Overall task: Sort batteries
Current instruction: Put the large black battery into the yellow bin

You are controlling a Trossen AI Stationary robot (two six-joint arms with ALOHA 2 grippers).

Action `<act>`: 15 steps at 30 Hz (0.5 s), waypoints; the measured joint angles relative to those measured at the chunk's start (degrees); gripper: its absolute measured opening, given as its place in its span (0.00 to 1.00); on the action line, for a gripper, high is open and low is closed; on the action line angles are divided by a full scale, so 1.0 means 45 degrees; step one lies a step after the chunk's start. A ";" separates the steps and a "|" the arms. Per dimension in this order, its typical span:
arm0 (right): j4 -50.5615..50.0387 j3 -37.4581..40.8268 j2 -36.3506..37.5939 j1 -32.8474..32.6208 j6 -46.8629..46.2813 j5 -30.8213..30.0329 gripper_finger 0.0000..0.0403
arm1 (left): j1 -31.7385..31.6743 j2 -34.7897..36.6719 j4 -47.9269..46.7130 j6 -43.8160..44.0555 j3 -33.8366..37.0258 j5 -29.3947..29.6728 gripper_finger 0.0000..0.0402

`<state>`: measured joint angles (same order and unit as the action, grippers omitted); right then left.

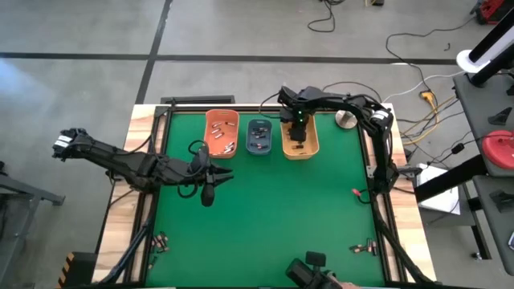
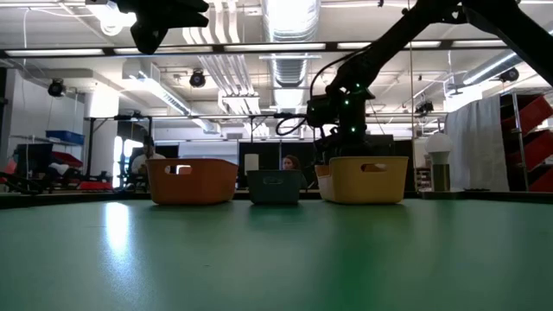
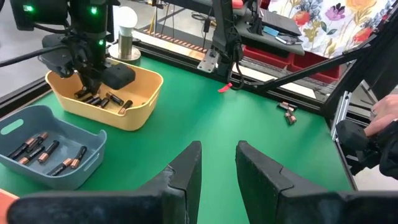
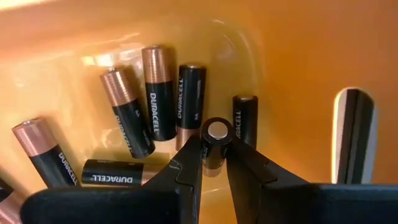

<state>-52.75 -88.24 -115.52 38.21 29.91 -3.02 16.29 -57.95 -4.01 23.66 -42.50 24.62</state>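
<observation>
Three bins stand in a row at the far side: orange [image 1: 221, 132], blue-grey [image 1: 259, 136] and yellow-orange [image 1: 299, 138], each with batteries lying on its floor. My right gripper [image 4: 215, 163] reaches down into the yellow-orange bin [image 2: 367, 177] and is shut on one dark battery [image 4: 216, 142] above several others [image 4: 163, 93]. My left gripper [image 3: 219, 163] hovers open and empty over the green mat [image 1: 273, 217], near the orange bin. Loose batteries lie on the mat at its near left [image 1: 161, 241] and near right [image 1: 363, 247]. My right gripper pinches the dark battery's sides just below its silvery flat end [image 4: 217, 131] between its two fingertips [image 4: 191, 155]. The fingers come from above, pointing down into the bin, and the battery stands roughly along them. Its lower end is hidden; whether it touches the bin floor I cannot tell.
A small red item [image 1: 356, 193] lies by the mat's right edge and a silver round object [image 1: 346, 119] at the far right corner. A black frame [image 1: 376, 160] borders the mat. A person's hand [image 3: 387, 112] shows at the table's near side, right of the middle.
</observation>
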 joint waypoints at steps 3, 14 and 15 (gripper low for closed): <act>0.0244 0.0101 0.0005 0.0046 -0.0151 -0.0002 0.12 | 0.0000 0.0000 0.0005 0.0005 0.0000 0.0000 0.20; 0.1225 0.0392 0.0043 0.0317 -0.0654 0.0140 0.12 | 0.0000 0.0000 0.0012 0.0102 0.0000 -0.0007 0.20; 0.1251 0.0442 0.0052 0.0322 -0.0660 0.0153 0.12 | 0.0000 0.0000 0.0010 0.0102 0.0000 -0.0005 0.20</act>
<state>-47.12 -86.25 -115.29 39.65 26.94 -2.33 16.29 -57.95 -3.97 24.12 -42.50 24.60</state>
